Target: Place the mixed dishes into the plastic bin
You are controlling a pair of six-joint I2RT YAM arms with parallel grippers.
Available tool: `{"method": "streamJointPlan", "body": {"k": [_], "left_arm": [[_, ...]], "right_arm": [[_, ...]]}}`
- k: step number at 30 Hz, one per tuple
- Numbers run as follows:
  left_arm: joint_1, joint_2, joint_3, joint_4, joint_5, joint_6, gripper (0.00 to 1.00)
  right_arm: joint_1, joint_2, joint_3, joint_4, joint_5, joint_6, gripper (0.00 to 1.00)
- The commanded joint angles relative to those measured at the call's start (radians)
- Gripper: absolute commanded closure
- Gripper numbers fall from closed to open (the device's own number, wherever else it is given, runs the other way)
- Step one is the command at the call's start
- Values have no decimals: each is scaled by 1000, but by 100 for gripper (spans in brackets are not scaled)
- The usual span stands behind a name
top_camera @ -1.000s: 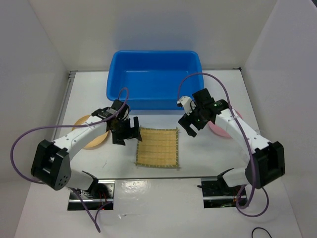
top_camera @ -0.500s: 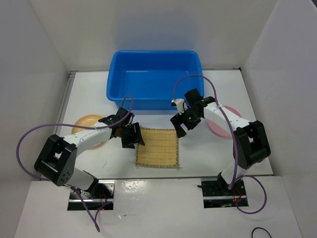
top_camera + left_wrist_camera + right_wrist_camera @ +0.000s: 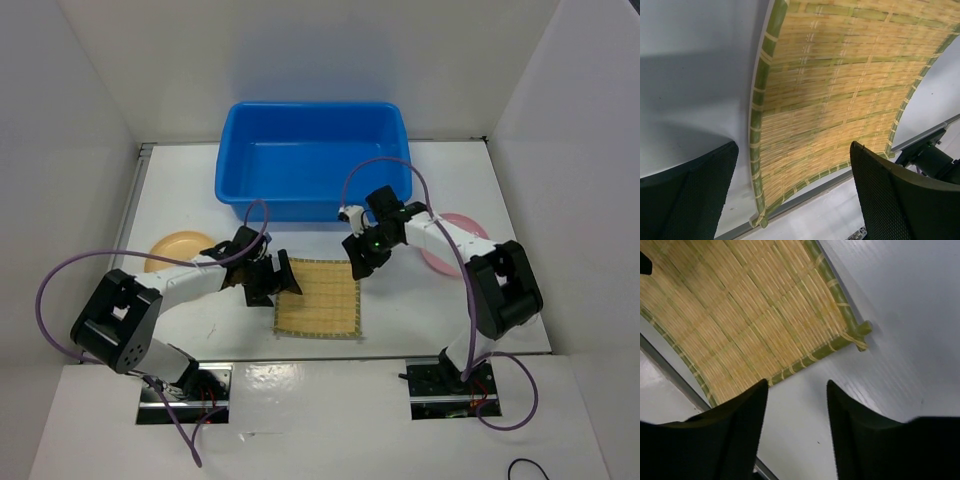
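The square tan straw mat (image 3: 318,297) lies flat on the white table between my two grippers. My left gripper (image 3: 268,280) is low at the middle of the mat's left edge and open; in the left wrist view its fingers (image 3: 695,192) straddle the mat (image 3: 840,90) edge without holding it. My right gripper (image 3: 358,257) is at the far right corner, jaws apart over bare table, with the mat (image 3: 740,315) just ahead of its fingertips (image 3: 740,425). A yellow-tan plate (image 3: 176,247) sits at the left. A pink plate (image 3: 438,263) sits at the right, partly under my right arm. The blue plastic bin (image 3: 232,150) stands behind.
White walls close in the table on the left, right and back. A metal strip (image 3: 825,187) runs along the table's near edge, just beyond the mat. Purple cables loop off both arms.
Both grippers have moved inward and down, the left to the middle of the mat's left edge, the right to its far right corner. The right jaws have narrowed somewhat. The mat and plates have not moved.
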Motion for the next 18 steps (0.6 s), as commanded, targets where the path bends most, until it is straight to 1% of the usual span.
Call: {"method": "streamJointPlan", "body": {"k": [1, 2, 3, 4, 5, 9, 13, 16, 18], "left_arm": [[1, -7, -29, 19, -5, -12, 1], [1, -17, -29, 28, -5, -12, 1], [1, -17, -29, 28, -5, -12, 1], [1, -17, -29, 28, -5, -12, 1], [1, -17, -29, 19, -18, -12, 1], [1, -47, -39, 19, -29, -21, 1], [1, -81, -57, 19, -29, -31, 1], [24, -102, -79, 66, -9, -31, 1], [35, -103, -105, 105, 31, -31, 1]], "right_arm": [[68, 39, 3, 64, 41, 42, 47], [103, 39, 3, 64, 70, 52, 68], [122, 51, 3, 78, 99, 62, 81], [137, 51, 3, 78, 139, 74, 93], [149, 51, 3, 78, 155, 75, 100], [177, 62, 3, 98, 199, 98, 100], [177, 135, 3, 98, 242, 118, 100], [177, 179, 14, 107, 262, 128, 100], [177, 197, 14, 107, 262, 128, 100]]}}
